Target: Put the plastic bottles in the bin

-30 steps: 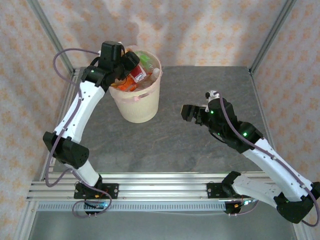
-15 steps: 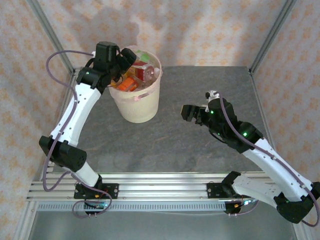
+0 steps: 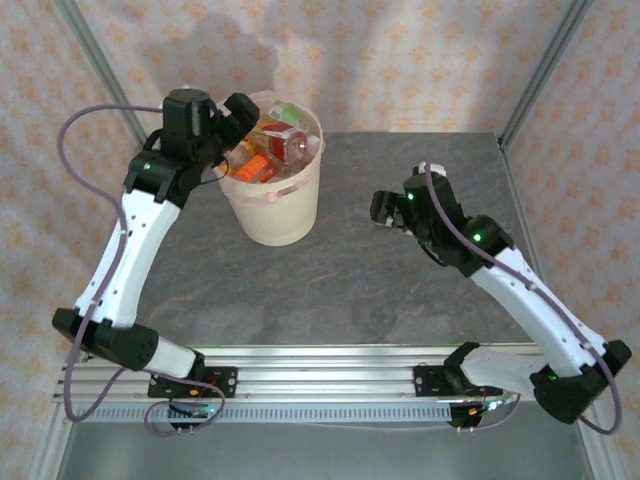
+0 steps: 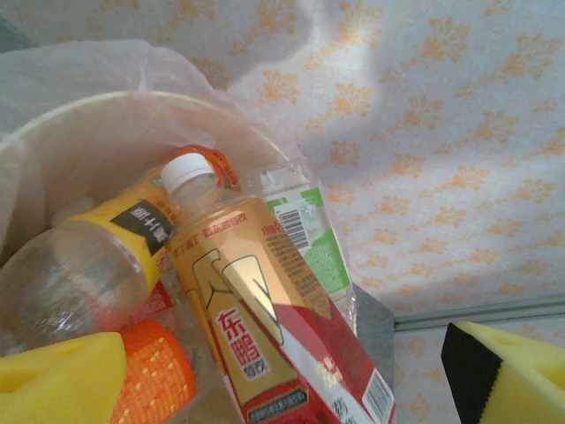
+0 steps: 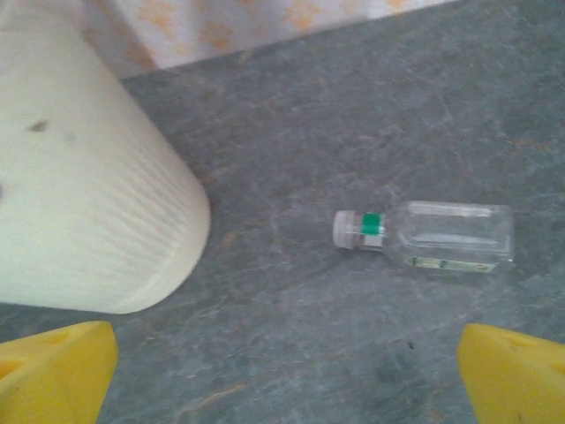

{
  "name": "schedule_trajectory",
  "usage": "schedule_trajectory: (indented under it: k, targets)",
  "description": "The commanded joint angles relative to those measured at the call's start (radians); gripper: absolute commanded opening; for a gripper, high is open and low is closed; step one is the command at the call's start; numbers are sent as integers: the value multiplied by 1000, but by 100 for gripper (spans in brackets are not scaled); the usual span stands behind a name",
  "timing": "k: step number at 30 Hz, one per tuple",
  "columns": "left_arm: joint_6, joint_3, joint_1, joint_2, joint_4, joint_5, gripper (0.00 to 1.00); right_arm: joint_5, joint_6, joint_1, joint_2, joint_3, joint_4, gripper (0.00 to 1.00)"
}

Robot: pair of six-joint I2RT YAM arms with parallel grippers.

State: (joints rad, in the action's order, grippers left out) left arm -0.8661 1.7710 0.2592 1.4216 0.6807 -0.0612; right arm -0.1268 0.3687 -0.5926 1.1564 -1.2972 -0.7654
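Shows left gripper [image 3: 235, 112] drawn back from tall cream-white round plastic bin [image 3: 272, 200], pads spread, empty; orange-labelled plastic bottles [image 4: 256, 327] heaped inside. Shows right gripper [image 5: 282, 371], likewise spread, swung toward small clear green-banded bottle [image 5: 428, 236] lying on grey table [image 5: 353, 106]: likely next pickup.

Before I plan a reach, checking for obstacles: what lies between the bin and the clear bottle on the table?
Nothing: the right wrist view shows bare grey table between the bin and the bottle.
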Motion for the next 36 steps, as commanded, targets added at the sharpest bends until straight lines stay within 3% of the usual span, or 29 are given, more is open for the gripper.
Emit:
schedule_trajectory:
  k: [1,5,14,23,29,36]
  targets:
    - [55,-42,-7,-92,-38,56,100,67,-47,98,80,-29,-40,99]
    - [101,-105,-6,-184,-41,65,100,210,-84,231,206,-62,11,99]
    - [151,-313,-7,-382,-56,83,100,329,-158,394,584,-290,-49,99]
    - [137,-463,-7,-546,-48,232,100,417,-207,451,822,-431,-58,99]
    - [150,-480,-7,-596,-45,259,100,409,-242,465,920,-502,-103,99]
    - [170,-480,-7,-604,-33,249,100,425,-240,475,929,-440,-115,99]
